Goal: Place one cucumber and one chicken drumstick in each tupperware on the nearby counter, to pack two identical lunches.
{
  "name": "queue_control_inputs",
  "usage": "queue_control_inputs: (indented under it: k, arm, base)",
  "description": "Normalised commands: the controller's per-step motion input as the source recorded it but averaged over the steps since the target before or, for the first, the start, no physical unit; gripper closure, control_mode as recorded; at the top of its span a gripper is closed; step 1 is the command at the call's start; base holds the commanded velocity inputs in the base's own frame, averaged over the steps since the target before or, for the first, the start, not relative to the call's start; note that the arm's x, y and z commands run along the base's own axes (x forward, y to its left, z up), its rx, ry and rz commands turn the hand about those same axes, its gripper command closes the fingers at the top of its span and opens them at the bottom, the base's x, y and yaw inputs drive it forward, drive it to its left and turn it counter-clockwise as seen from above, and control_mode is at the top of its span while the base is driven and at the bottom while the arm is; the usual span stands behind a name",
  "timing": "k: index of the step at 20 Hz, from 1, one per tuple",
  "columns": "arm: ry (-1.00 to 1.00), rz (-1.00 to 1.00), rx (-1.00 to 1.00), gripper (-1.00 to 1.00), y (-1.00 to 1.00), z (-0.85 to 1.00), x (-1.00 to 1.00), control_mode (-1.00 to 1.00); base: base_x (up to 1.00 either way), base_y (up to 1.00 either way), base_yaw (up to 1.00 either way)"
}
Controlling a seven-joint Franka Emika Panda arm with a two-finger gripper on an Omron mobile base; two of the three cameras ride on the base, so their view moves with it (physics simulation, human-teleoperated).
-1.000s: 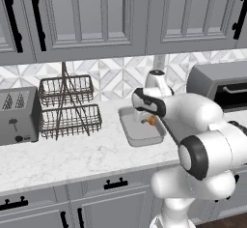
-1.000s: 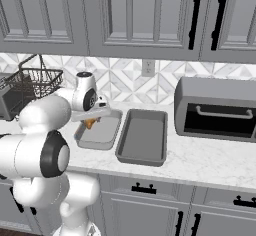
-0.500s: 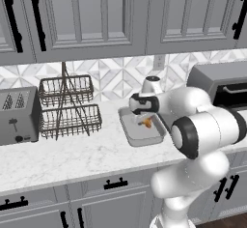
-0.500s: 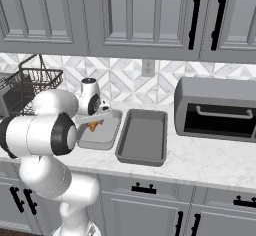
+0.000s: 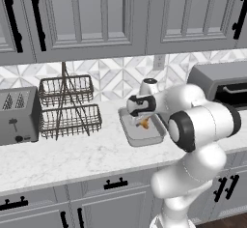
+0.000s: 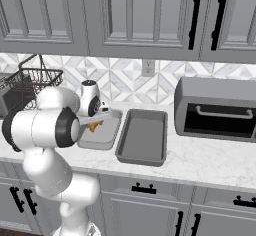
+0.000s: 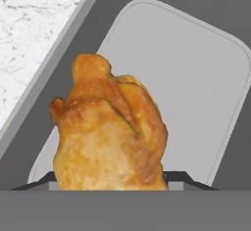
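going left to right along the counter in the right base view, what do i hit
wire basket rack → smaller tupperware, with the chicken drumstick over it at the gripper → larger tupperware → toaster oven

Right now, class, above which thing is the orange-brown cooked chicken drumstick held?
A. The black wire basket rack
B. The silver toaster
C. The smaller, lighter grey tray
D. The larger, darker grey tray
C: the gripper holds the drumstick above the smaller, lighter grey tray, with the larger tray beside it.
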Motion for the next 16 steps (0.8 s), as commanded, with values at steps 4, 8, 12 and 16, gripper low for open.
queue_control_inputs:
  k: [4,8,12,16]
  arm:
    - [0.0,0.11,0.0,1.0,0.13,-0.05,0.23,-1.0]
    - [0.0,0.15,0.0,1.0,0.09,-0.02,0.15,-1.0]
    - [0.0,0.02,0.0,1.0,0.0,-0.02,0.0,-1.0]
    - [0.0,0.0,0.0,1.0,0.27,-0.19,0.0,-1.0]
  base:
    - [0.0,0.0,0.0]
    - [0.0,0.0,0.0]
    - [0.0,0.0,0.0]
    - [0.0,0.0,0.0]
